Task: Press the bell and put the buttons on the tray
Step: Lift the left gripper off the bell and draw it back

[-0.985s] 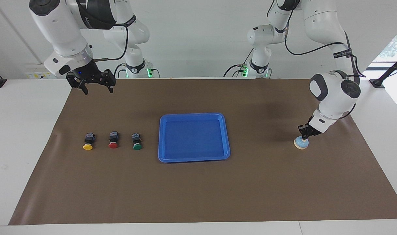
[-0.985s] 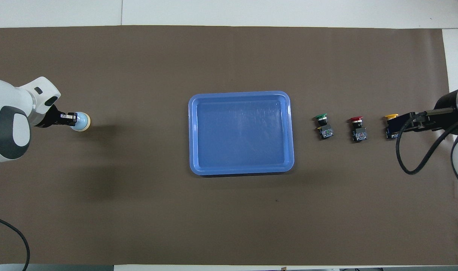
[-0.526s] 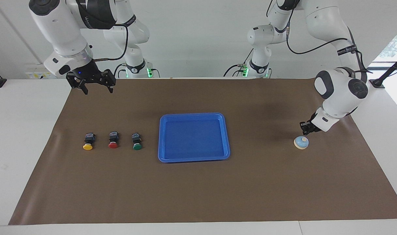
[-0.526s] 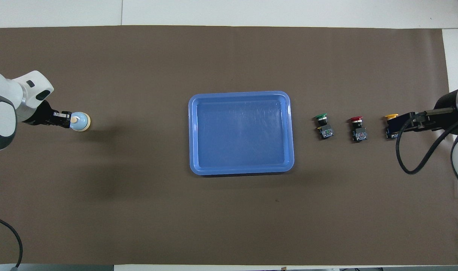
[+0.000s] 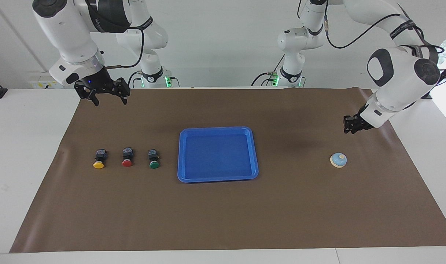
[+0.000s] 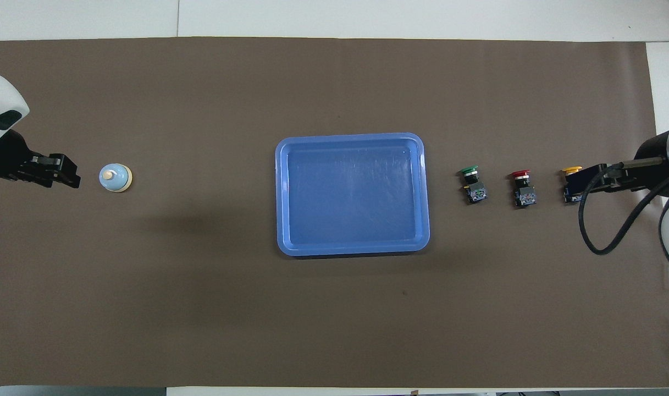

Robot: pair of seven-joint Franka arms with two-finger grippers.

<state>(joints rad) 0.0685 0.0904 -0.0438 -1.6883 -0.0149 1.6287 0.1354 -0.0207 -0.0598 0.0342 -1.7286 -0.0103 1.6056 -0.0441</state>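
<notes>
Left tool (image 5: 349, 125) up in the air over the brown mat (image 5: 223, 212), clear of the bell (image 5: 338, 160), prongs about half open, gripping nothing. Right tool (image 5: 107, 96) splayed apart, raised over the mat's edge at the right arm's end, waiting. Bell on the surface (image 5: 25, 146) toward the left arm's end; blue tray (image 5: 218, 178) mid-mat, bare; yellow button (image 5: 99, 159), red button (image 5: 127, 157) and green button (image 5: 153, 158) in a row beside it toward the right arm's end.
</notes>
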